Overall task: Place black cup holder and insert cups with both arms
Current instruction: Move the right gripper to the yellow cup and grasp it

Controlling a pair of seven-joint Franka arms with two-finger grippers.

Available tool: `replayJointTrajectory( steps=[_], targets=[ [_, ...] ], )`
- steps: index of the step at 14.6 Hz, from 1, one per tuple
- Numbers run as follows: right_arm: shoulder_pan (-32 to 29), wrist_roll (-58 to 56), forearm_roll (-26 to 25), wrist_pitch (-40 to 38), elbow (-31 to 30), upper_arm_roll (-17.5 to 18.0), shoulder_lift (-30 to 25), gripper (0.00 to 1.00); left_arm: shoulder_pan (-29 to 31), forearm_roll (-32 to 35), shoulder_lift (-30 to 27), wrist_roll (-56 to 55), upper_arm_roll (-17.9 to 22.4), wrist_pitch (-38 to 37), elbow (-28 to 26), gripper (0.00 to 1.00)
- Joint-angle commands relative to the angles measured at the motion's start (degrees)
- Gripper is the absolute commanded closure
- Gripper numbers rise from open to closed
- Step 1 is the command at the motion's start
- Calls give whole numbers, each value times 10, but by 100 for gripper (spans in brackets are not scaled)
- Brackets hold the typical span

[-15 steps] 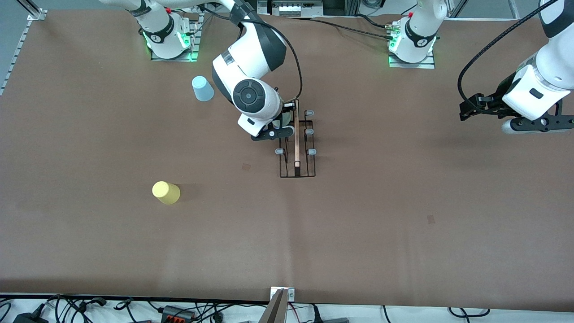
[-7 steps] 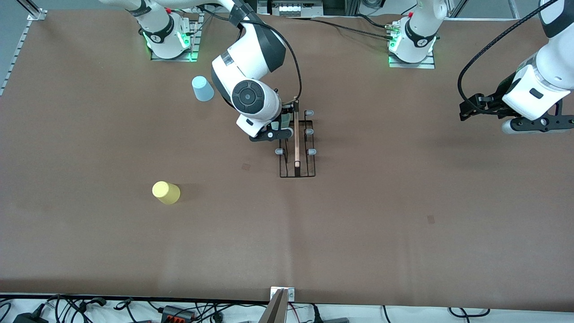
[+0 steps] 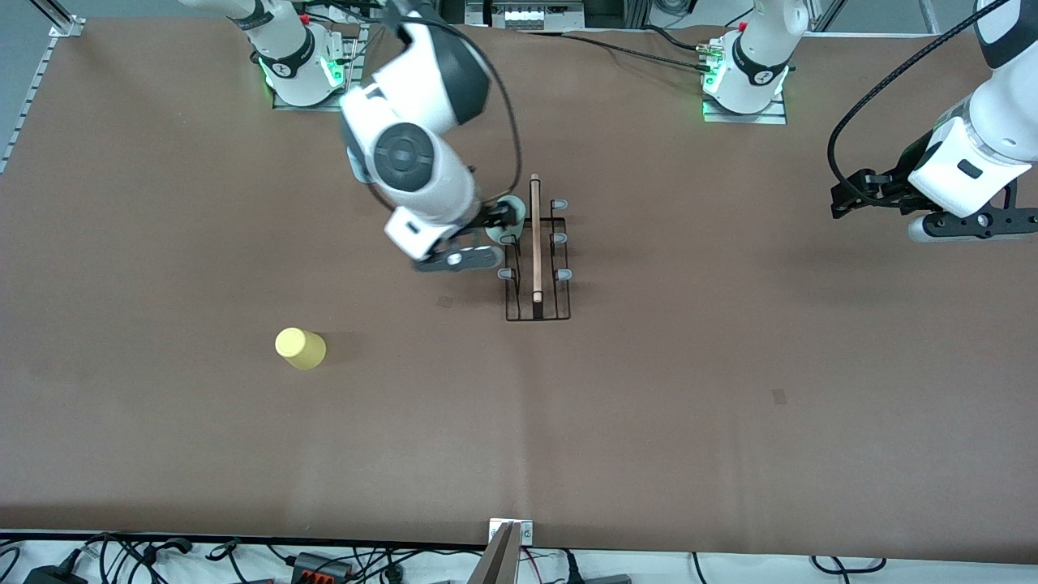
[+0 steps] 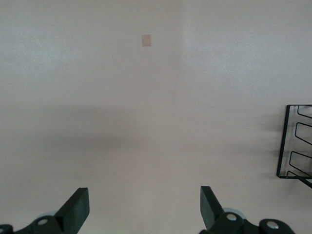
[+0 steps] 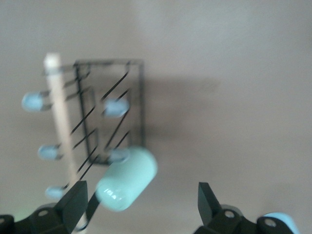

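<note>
The black cup holder (image 3: 561,307) stands mid-table with its wooden rod (image 3: 535,235) on top. A pale mint cup (image 3: 509,223) hangs on one of its pegs at the side toward the right arm's end. My right gripper (image 3: 489,238) is open just beside that cup and holds nothing. In the right wrist view the mint cup (image 5: 127,178) sits on its peg, free between the spread fingers (image 5: 73,202), with the holder (image 5: 142,97) past it. The yellow cup (image 3: 300,348) stands nearer the camera. The right arm hides the light blue cup. My left gripper (image 3: 969,221) waits open.
The left wrist view shows bare brown table under the left gripper (image 4: 144,209) and a corner of the holder (image 4: 282,146) at the edge. Both arm bases (image 3: 308,73) stand along the table's back edge. Cables lie past the front edge (image 3: 324,564).
My right gripper has opened and drawn back from the holder toward the right arm's end, leaving the mint cup on its peg. The arm now covers the light blue cup. The left arm is still.
</note>
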Motion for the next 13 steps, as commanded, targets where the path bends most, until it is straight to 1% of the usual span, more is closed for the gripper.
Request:
replayJointTrajectory(
  steps=[1, 2, 3, 6, 9, 13],
  targets=[
    [-3, 2, -40, -12, -1, -63, -6, 0, 8, 10, 2, 10, -9, -1, 9, 0],
    [-11, -4, -46, -11, -6, -80, -4, 0, 8, 10, 2, 10, -9, -1, 9, 0],
    [-32, -24, -45, -9, -7, -88, 1, 0, 8, 10, 2, 10, -9, -1, 9, 0],
    [-127, -84, -44, -4, -6, -88, 17, 0, 8, 10, 2, 9, -9, -1, 9, 0],
    [-201, -122, -33, 22, -6, -88, 31, 0, 8, 10, 2, 9, -9, -1, 9, 0],
    [-242, -181, -32, 53, -6, -87, 68, 0, 8, 10, 1, 9, -9, -3, 9, 0]
  ],
)
